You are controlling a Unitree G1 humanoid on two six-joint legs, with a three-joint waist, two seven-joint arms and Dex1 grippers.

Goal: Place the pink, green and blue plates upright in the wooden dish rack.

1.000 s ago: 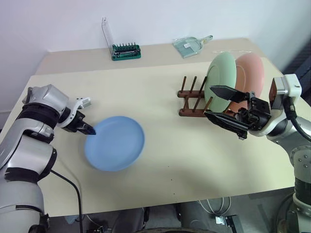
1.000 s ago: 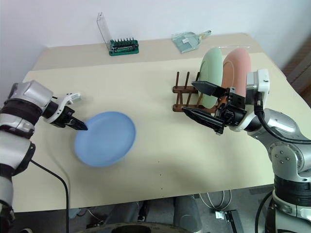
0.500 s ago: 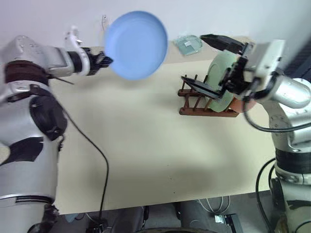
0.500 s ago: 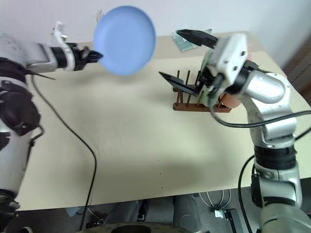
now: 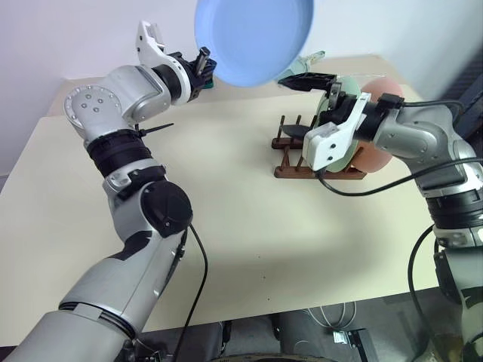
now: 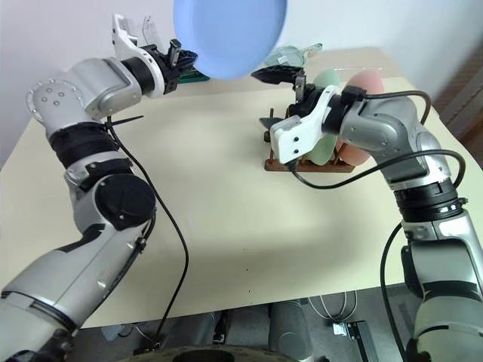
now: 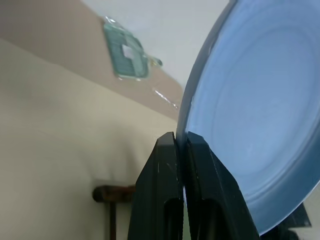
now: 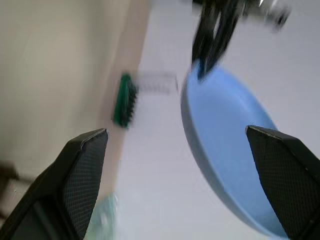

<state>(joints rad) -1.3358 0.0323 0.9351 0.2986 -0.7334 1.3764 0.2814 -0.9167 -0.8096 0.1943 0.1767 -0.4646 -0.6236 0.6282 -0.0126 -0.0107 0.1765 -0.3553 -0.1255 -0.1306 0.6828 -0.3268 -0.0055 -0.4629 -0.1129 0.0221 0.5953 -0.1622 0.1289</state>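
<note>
Blue plate (image 5: pixel 255 39) is up at top center, left gripper (image 5: pixel 202 62) pinched tight on its rim. Right gripper (image 8: pixel 175 185), fingers spread wide, faces it. I'd grab the opposite rim squarely before slotting it into the wooden dish rack (image 5: pixel 296 154), center-right, beside the green plate (image 5: pixel 343 147) and pink plate (image 5: pixel 375 151).

Blue plate lifted off the table and held high.
The blue plate (image 5: pixel 254 38), low over the table a second ago, has been raised by the left gripper (image 5: pixel 202 62), pinched at its rim and tipped on edge. The right gripper (image 6: pixel 281 94), jaws spread, has been moved across from beside the rack (image 5: pixel 296 154) toward the plate.
</note>
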